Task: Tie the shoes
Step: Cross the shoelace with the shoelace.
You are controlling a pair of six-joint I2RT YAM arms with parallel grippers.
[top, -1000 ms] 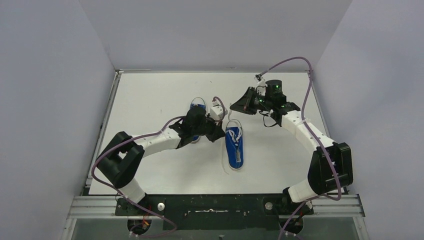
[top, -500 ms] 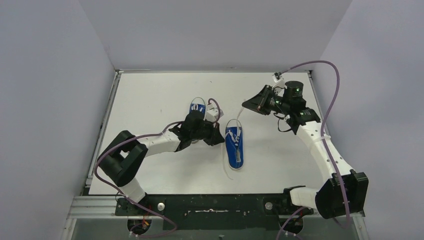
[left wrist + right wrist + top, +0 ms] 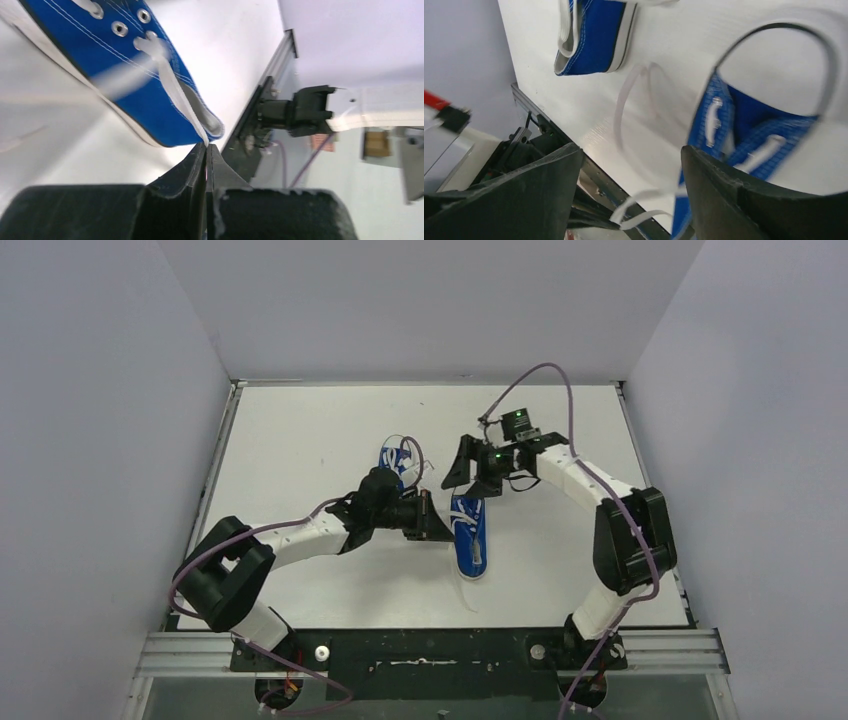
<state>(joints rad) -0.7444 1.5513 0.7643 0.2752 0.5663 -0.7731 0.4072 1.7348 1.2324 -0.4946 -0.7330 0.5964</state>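
White lace (image 3: 176,97) stays pinched in closed left hand (image 3: 206,150); right hand (image 3: 630,152) swung back above the shoe (image 3: 469,538), now open, its lace end (image 3: 634,215) apparently released, knot unfinished

Seen from above, the left arm (image 3: 310,530) covers the far shoe's (image 3: 393,452) heel. In the left wrist view a shoe (image 3: 135,90) runs off the top edge, its lace (image 3: 116,80) smeared. The right wrist view crops one shoe (image 3: 594,35) and blurs the other shoe (image 3: 749,130).

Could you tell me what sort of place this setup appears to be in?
Probably a robotics lab test cell: plain grey walls box in a white table, and two arms are mounted on an aluminium frame at its near edge.
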